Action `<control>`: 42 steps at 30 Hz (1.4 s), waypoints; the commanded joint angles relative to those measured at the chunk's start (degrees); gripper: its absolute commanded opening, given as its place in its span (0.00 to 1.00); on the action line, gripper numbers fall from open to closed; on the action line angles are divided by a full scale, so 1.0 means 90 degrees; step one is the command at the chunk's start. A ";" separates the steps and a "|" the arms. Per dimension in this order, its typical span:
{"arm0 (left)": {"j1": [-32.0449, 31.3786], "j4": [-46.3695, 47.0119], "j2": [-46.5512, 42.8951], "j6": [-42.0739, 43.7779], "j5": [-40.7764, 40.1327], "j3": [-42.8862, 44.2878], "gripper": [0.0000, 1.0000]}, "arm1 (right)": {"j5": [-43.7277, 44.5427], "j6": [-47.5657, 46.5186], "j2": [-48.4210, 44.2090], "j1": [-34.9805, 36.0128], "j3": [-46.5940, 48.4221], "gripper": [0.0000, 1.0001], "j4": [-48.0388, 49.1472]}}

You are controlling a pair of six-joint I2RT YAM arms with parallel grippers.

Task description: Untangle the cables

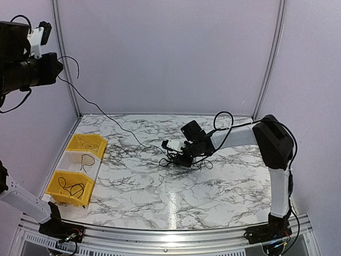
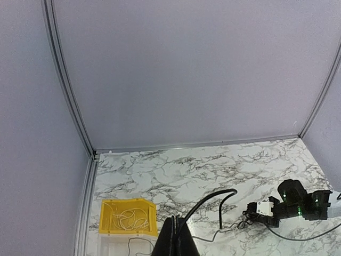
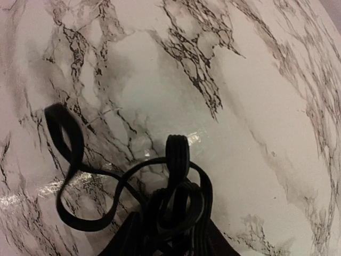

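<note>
The cables point(image 1: 204, 164) lie as a small black wiry bunch in the middle of the marble table point(image 1: 160, 202). My right gripper point(image 1: 178, 158) is down on the bunch. In the right wrist view its dark fingers point(image 3: 121, 237) press in on both sides of the looped cables point(image 3: 178, 154), and one loop point(image 3: 64, 140) spills out to the left. My left gripper point(image 1: 55, 67) is raised high at the far left, shut on one strand point(image 1: 106, 114) that runs down to the bunch. In the left wrist view that strand point(image 2: 213, 198) arcs out of the shut left gripper point(image 2: 178, 237).
Three bins stand in a row along the left edge: a yellow bin point(image 1: 101, 151) with pale wires, a white bin point(image 1: 94, 168) with one thin wire, and a nearer yellow bin point(image 1: 66, 198) with a black wire. Grey walls enclose the table.
</note>
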 commanded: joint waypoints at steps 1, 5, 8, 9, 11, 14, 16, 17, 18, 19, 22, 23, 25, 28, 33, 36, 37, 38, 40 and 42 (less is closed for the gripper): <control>0.0014 0.0874 -0.0332 0.0765 -0.0312 0.0424 0.00 | 0.0190 0.0197 0.0217 -0.0250 -0.0016 0.30 -0.0179; 0.0014 0.1456 -0.0784 0.0963 -0.0644 0.0402 0.00 | 0.0267 0.0387 0.0295 -0.0554 0.0078 0.26 -0.0351; 0.0009 0.1594 -0.1121 0.1012 -0.0960 0.0062 0.00 | 0.0216 0.0441 0.0292 -0.0731 0.0101 0.27 -0.0414; 0.0012 0.1600 -0.1230 0.0976 -0.1041 -0.0161 0.00 | 0.0180 0.0419 0.0259 -0.0748 0.0084 0.28 -0.0430; 0.0014 0.1598 -0.1468 0.0848 -0.1131 -0.0719 0.00 | 0.0140 0.0387 0.0201 -0.0758 0.0040 0.31 -0.0431; 0.0014 0.1603 -0.1860 0.0605 -0.1233 -0.1606 0.00 | 0.0079 0.0391 0.0172 -0.0756 0.0035 0.36 -0.0455; 0.0014 0.1598 -0.2144 0.0424 -0.1351 -0.2107 0.00 | 0.0041 0.0382 0.0195 -0.0749 0.0028 0.39 -0.0469; 0.0014 0.1603 -0.2290 0.0345 -0.1482 -0.2364 0.00 | 0.0013 0.0374 0.0216 -0.0749 0.0035 0.39 -0.0486; 0.0014 0.1603 -0.2452 0.0256 -0.1590 -0.2633 0.00 | -0.0021 0.0372 0.0241 -0.0749 0.0045 0.40 -0.0510; 0.0014 0.1603 -0.2636 0.0153 -0.1689 -0.2916 0.00 | -0.0046 0.0377 0.0270 -0.0750 0.0061 0.40 -0.0539; 0.0014 0.1605 -0.3208 -0.0267 -0.1861 -0.3844 0.00 | -0.0107 0.0382 0.0316 -0.0751 0.0095 0.41 -0.0605; 0.0014 0.1598 -0.3394 -0.0493 -0.1857 -0.4224 0.00 | -0.0120 0.0386 0.0318 -0.0749 0.0096 0.41 -0.0624; 0.0014 0.1606 -0.3727 -0.0807 -0.1785 -0.4744 0.00 | -0.0149 0.0385 0.0311 -0.0756 0.0113 0.42 -0.0650; 0.0014 0.1526 -0.4063 -0.1169 -0.1579 -0.5390 0.00 | -0.0179 0.0380 0.0280 -0.0751 0.0116 0.43 -0.0680; 0.0014 0.0775 -0.3941 -0.2268 -0.1302 -0.6062 0.00 | -0.0250 0.0362 0.0168 -0.0748 0.0162 0.46 -0.0820; 0.0014 0.0398 -0.3736 -0.2937 -0.0954 -0.6506 0.00 | -0.0270 0.0318 -0.0045 -0.0723 0.0148 0.50 -0.0880; 0.0014 0.0342 -0.3683 -0.3120 -0.0795 -0.6670 0.00 | -0.0262 0.0300 -0.0130 -0.0718 0.0132 0.51 -0.0885; 0.0014 0.0305 -0.3640 -0.3294 -0.0590 -0.6841 0.00 | -0.0260 0.0280 -0.0210 -0.0712 0.0122 0.52 -0.0902; 0.0022 0.0274 -0.3586 -0.3583 -0.0289 -0.7130 0.00 | -0.0260 0.0245 -0.0376 -0.0707 0.0085 0.53 -0.0918; 0.0024 0.0216 -0.3570 -0.3822 -0.0006 -0.7337 0.00 | -0.0260 0.0221 -0.0526 -0.0704 0.0037 0.53 -0.0930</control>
